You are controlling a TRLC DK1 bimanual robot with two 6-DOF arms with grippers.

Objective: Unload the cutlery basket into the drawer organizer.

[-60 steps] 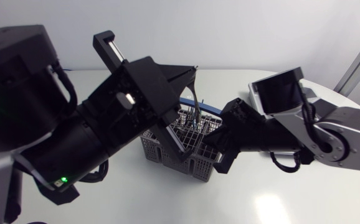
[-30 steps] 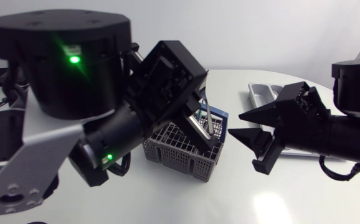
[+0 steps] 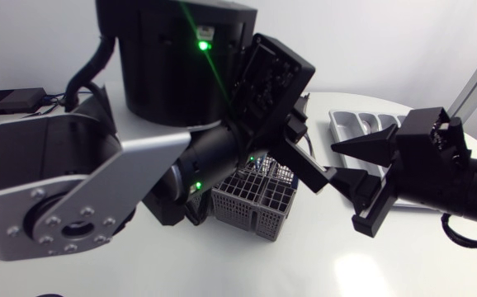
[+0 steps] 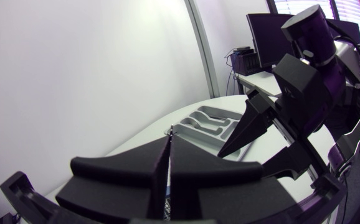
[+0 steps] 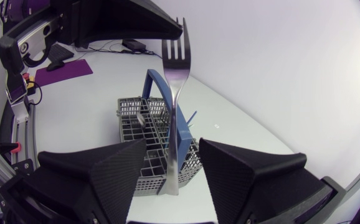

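The right hand (image 5: 172, 146) is spread wide, its two black wedge fingers on either side of the handle of a silver metal fork (image 5: 175, 93) without touching it. The tines point away from it, toward the left hand (image 4: 169, 142). That hand's fingers are pressed flat together on the fork, apparently offering it for a handover, since the right arm is nearer the goal. Beyond the fork, the grey plastic grid cutlery basket with a blue handle (image 5: 130, 127) sits on the white table (image 5: 74, 102), below both hands. Farthest off, behind the right arm, lies the grey moulded drawer organizer (image 3: 347, 122), well apart from the fork.
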